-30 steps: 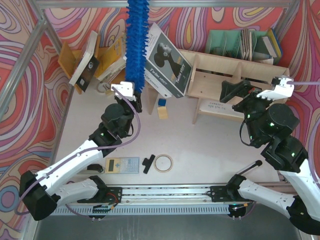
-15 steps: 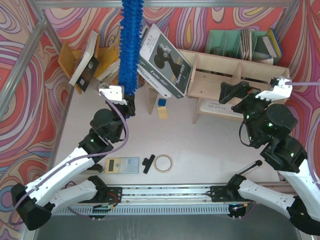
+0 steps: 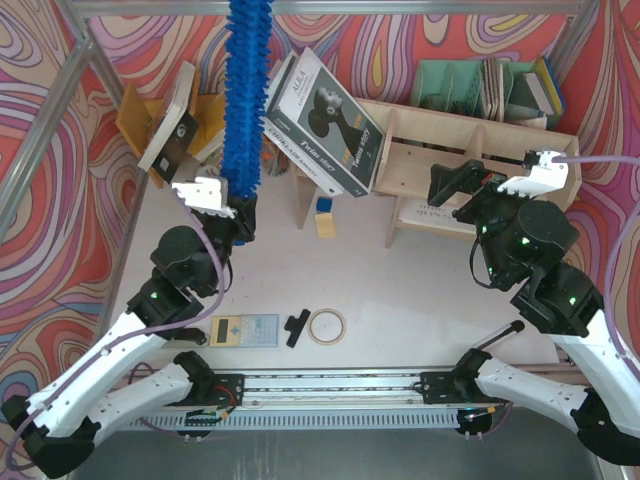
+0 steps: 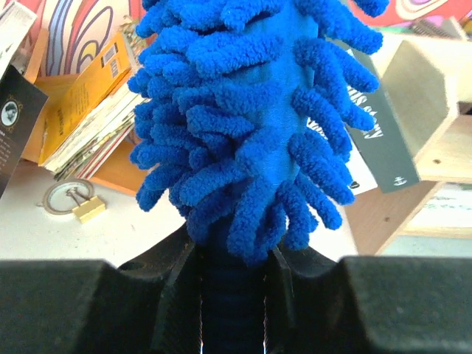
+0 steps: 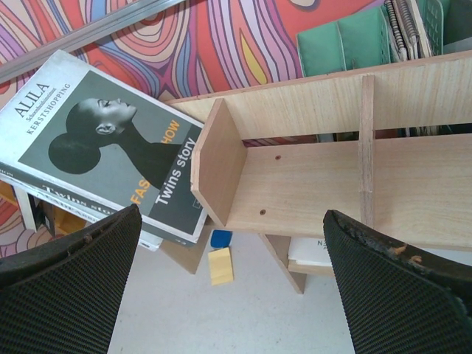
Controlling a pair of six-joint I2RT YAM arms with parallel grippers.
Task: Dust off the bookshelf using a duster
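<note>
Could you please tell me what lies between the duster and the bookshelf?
A leaning stack of books, ALILA on top, seen in the top external view.

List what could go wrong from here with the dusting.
1. The magazine sits tilted at the left end of the bookshelf, beside the duster; a sweep could topple it.
2. The left gripper grips only the short handle, so the long head may lever loose.
3. The open right gripper hovers at the shelf; the arms might collide.

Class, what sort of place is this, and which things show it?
Probably a robot test bench: left arm and right arm bolted to a rail, a swirly backdrop on a metal frame, a plywood bookshelf.
</note>
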